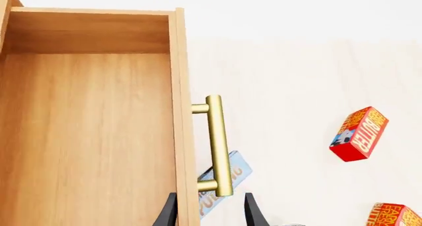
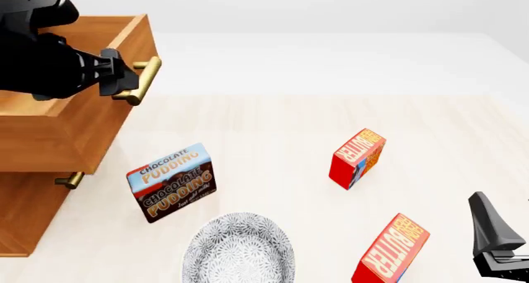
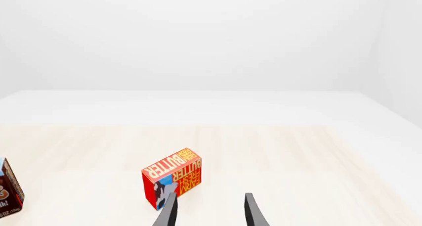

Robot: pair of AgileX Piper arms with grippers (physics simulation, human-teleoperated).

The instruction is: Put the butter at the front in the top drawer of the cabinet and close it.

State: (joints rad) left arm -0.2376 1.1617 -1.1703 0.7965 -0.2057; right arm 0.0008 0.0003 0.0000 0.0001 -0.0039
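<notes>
Red butter (image 3: 173, 183) standing just beyond parted right jaws, left jaws spread around top drawer (image 1: 92, 117) handle (image 1: 218, 146)

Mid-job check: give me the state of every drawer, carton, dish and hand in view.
top drawer: pulled open, nothing visible inside
lower drawer: shut
left hand: open, at the drawer handle
right hand: open, holding nothing
front butter: upright, on table
far butter: upright
pudding box: upright
bowl: upright

Top drawer (image 1: 86, 137) showing matt light wood grain; its handle (image 1: 218, 146) gleaming brushed brass. Butter (image 2: 358, 158) looking like printed card, bench (image 2: 331, 122) showing pale smooth wood.
</notes>
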